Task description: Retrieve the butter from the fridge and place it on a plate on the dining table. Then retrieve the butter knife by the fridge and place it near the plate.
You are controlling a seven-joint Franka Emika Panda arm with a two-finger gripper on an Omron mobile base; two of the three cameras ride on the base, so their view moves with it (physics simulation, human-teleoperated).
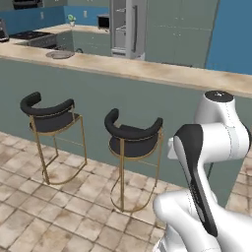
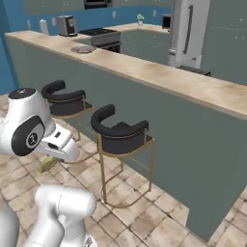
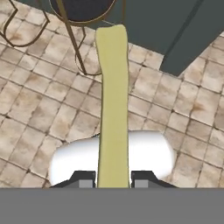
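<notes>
You face the long beige marbled tabletop (image 1: 147,69) w/ black gold-legged stools (image 1: 130,140). Round grey plate (image 1: 60,54) sits far left. Your hand (image 3: 113,180) clamps the pale yellow butter stick (image 3: 113,109) over floor tiles; a jolt could drop it.

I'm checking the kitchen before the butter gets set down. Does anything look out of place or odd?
One thing: the fridge stands with its door open, shelves showing. Otherwise the tool grips the butter lengthwise, the plate lies flat on the dining table.
</notes>
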